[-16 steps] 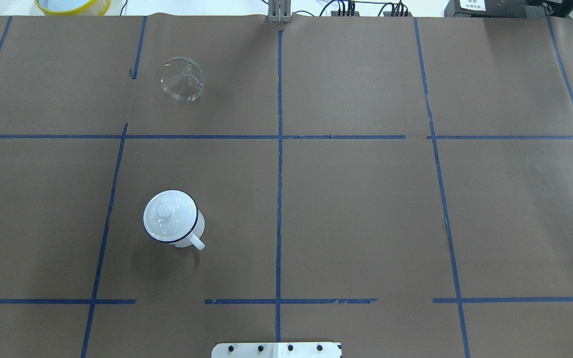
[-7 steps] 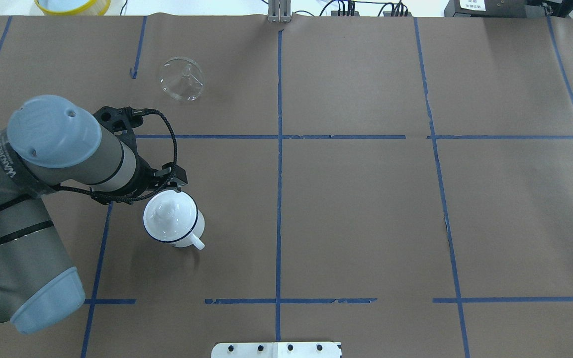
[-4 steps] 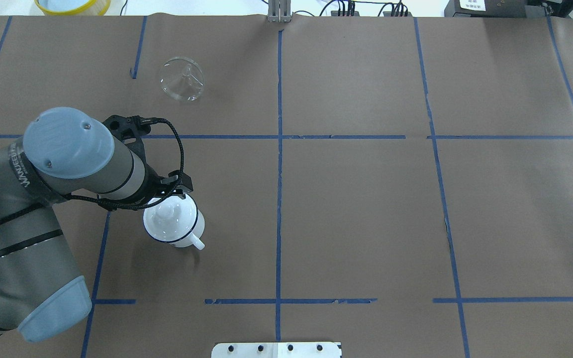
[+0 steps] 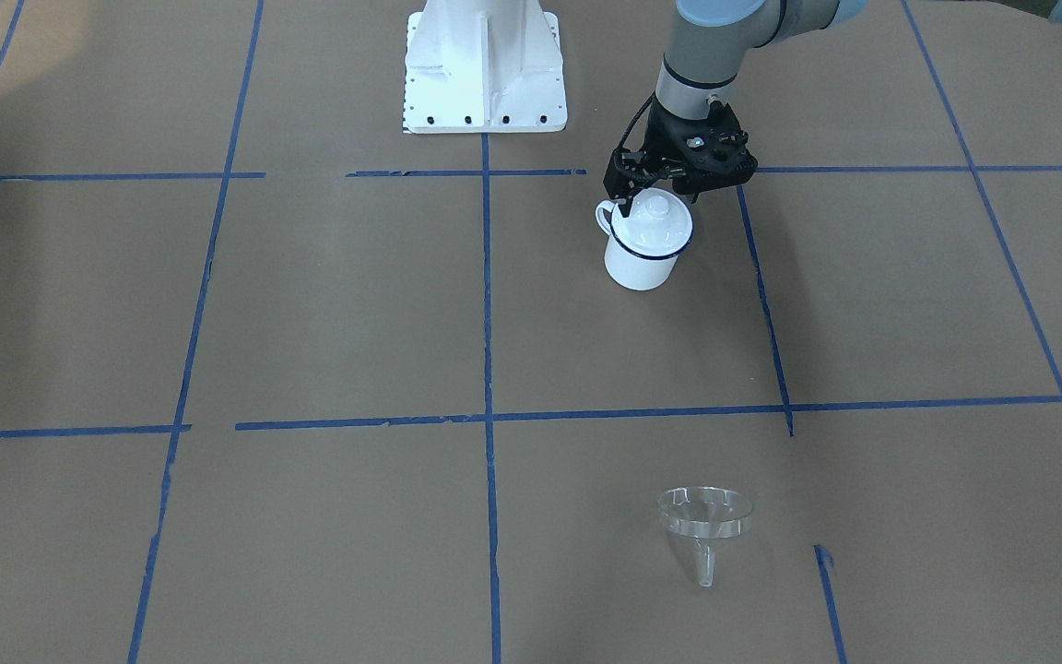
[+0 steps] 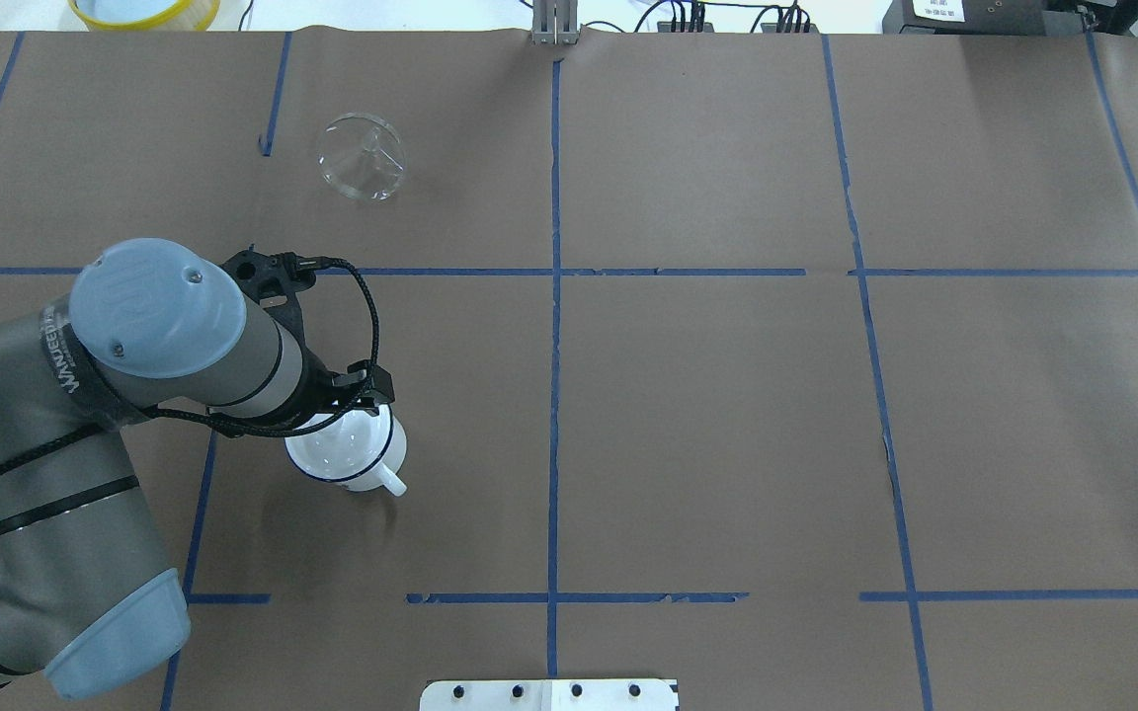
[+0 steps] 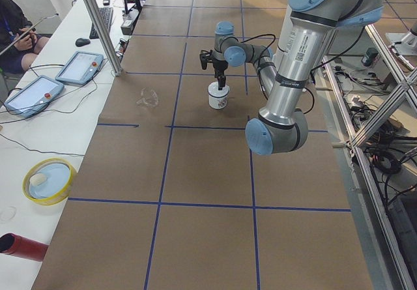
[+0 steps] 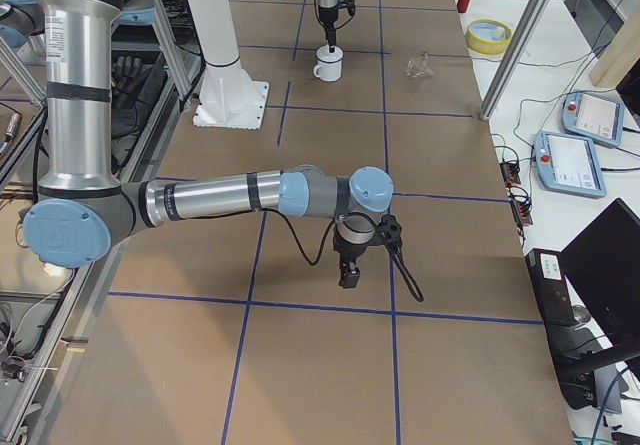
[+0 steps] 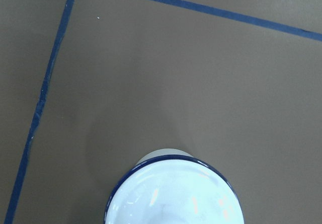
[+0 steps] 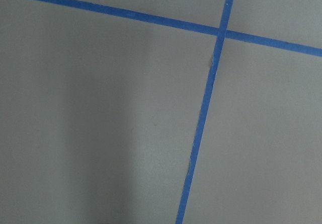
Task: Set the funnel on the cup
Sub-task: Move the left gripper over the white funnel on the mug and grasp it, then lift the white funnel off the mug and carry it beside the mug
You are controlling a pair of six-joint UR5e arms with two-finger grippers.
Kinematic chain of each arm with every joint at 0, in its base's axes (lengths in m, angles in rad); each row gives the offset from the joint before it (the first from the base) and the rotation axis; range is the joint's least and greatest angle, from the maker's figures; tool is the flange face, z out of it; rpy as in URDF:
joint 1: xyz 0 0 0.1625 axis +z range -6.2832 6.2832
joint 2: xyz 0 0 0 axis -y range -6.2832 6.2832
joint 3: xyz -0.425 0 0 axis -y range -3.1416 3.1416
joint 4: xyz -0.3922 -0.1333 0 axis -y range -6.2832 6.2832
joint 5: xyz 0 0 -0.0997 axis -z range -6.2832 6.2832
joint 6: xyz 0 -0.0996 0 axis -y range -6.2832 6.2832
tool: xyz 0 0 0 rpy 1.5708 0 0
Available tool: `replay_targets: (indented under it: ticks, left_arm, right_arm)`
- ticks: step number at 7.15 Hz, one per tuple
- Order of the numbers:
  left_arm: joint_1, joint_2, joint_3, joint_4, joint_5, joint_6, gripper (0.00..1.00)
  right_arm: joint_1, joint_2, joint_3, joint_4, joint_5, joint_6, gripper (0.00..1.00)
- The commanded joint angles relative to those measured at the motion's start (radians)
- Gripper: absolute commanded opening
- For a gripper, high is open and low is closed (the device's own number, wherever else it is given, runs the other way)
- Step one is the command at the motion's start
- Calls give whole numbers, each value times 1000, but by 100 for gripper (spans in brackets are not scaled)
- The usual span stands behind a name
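The cup (image 4: 642,263) is a white mug with a dark blue rim. It stands upright with a white knobbed lid (image 4: 657,221) on it. It also shows in the overhead view (image 5: 357,469) and at the bottom of the left wrist view (image 8: 176,199). The clear funnel (image 5: 362,158) lies tilted on the paper far behind the cup, and it also shows in the front view (image 4: 704,516). My left gripper (image 4: 651,195) hangs just above the lid, and its jaws look open and empty. My right gripper (image 7: 350,270) hovers over bare paper far from both, and I cannot tell whether it is open.
A yellow-rimmed blue dish (image 5: 144,10) sits off the far left corner. The white robot base (image 4: 485,65) stands at the near edge. A metal post (image 5: 554,25) stands at the far edge. Control tablets (image 6: 78,67) and a red cylinder (image 6: 23,247) lie on the side bench.
My left arm has come in from the left and moved right, and it now partly covers the cup's lid. The cup and funnel have not moved.
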Motion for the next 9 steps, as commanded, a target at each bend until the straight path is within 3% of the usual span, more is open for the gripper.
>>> replay_targets:
  ticks: [1,2,3,6,9]
  left_arm:
    - [1,-1,1,1,-1,1,40]
    - [1,1,1,0,-1,1,14]
    - [1,1,-2,1,-1,1,0]
    - [-8,1,-22,6,-1,2,0]
    - [-113,7,-198,128,-8,106,0]
  right_arm:
    - [0,0,0,0,0,0,100]
    - [0,1,-1,0,0,0,100]
    - [0,0,-2,0,0,0,100]
    - [0,0,0,0,0,0,100]
    - [0,0,0,0,0,0,100]
